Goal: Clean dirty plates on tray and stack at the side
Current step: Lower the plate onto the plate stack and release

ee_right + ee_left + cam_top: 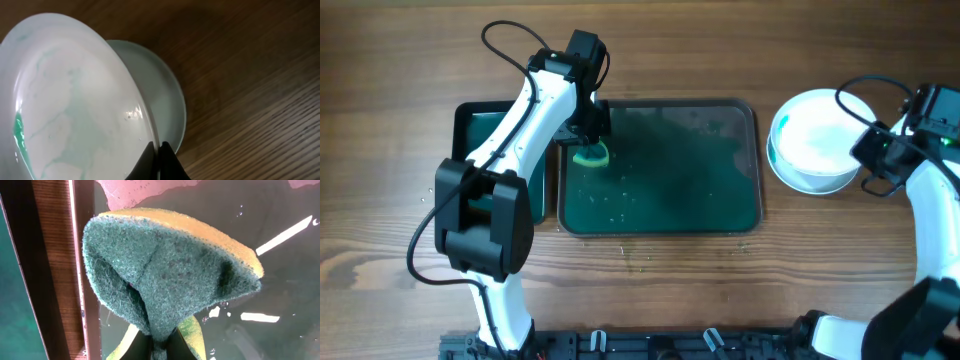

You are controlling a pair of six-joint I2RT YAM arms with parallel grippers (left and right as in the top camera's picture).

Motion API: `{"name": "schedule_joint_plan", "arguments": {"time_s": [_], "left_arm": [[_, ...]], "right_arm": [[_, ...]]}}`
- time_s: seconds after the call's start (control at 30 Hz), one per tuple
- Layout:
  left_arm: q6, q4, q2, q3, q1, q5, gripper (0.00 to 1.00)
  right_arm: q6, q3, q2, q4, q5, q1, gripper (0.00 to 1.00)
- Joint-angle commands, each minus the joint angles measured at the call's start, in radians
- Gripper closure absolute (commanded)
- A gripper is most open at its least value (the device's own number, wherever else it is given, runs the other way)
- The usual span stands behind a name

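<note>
The large dark green tray point(720, 205) lies mid-table, wet, with no plate on it. My left gripper point(590, 140) is shut on a yellow sponge with a green scrub face point(165, 275), held over the tray's left end point(280, 280). My right gripper point(865, 150) is shut on the rim of a white plate point(75, 100) with faint green streaks. It holds this plate tilted over another white plate point(167, 100) on the wood, right of the tray. In the overhead view the plates point(815, 140) overlap; I cannot tell how many lie underneath.
A smaller dark green sponge tray point(480, 125) sits left of the large tray, partly under my left arm. Water droplets dot the wood in front of the large tray point(640, 260). Bare wood table point(400, 60) surrounds everything.
</note>
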Motion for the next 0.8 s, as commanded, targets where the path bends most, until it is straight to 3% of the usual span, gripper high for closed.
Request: {"name": "schedule_joint_plan", "arguments": {"time_s": [0.0, 0.3, 0.43, 0.6, 0.63, 0.7, 0.77], "left_arm": [[-0.013, 0.006, 0.007, 0.013, -0.003, 0.012, 0.96], [-0.003, 0.018, 0.007, 0.013, -0.003, 0.011, 0.96], [0.018, 0.018, -0.009, 0.015, 0.008, -0.029, 0.96], [0.045, 0.007, -0.106, 0.022, 0.051, -0.029, 0.96], [0.064, 0.0, -0.133, 0.022, 0.063, -0.029, 0.96], [0.145, -0.02, -0.183, 0.021, 0.086, -0.026, 0.96], [0.233, -0.055, -0.22, 0.021, 0.112, -0.026, 0.96]], "right_arm": [[0.013, -0.002, 0.077, 0.015, 0.008, -0.002, 0.96], [0.03, -0.002, 0.212, 0.008, 0.029, -0.002, 0.96], [0.028, 0.004, 0.202, -0.003, -0.018, -0.002, 0.69], [-0.011, 0.077, 0.156, -0.082, -0.188, -0.001, 0.48], [-0.055, 0.098, 0.145, -0.103, -0.25, 0.001, 0.33], [-0.109, 0.137, 0.12, -0.14, -0.335, 0.009, 0.13], [-0.141, 0.163, 0.095, -0.167, -0.364, 0.028, 0.0]]}}
